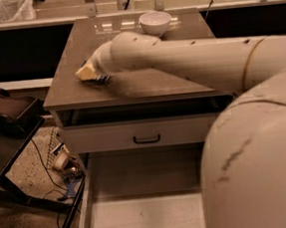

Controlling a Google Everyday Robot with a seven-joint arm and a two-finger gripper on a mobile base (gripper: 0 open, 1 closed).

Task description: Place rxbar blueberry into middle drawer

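My gripper (86, 72) is low over the left part of the brown tabletop (145, 83), at the end of my white arm, which reaches in from the right. A small dark blue strip (101, 79), which looks like the rxbar blueberry, shows just under the gripper's wrist, mostly hidden by it. I cannot tell whether it is held or lying on the top. The middle drawer (138, 179) stands pulled out below the cabinet, pale, with its floor bare.
A white bowl (155, 22) stands at the back of the tabletop. A closed drawer front with a black handle (146, 138) is under the top. A dark side stand (10, 110) and cables (62, 168) are on the left. My own body fills the lower right.
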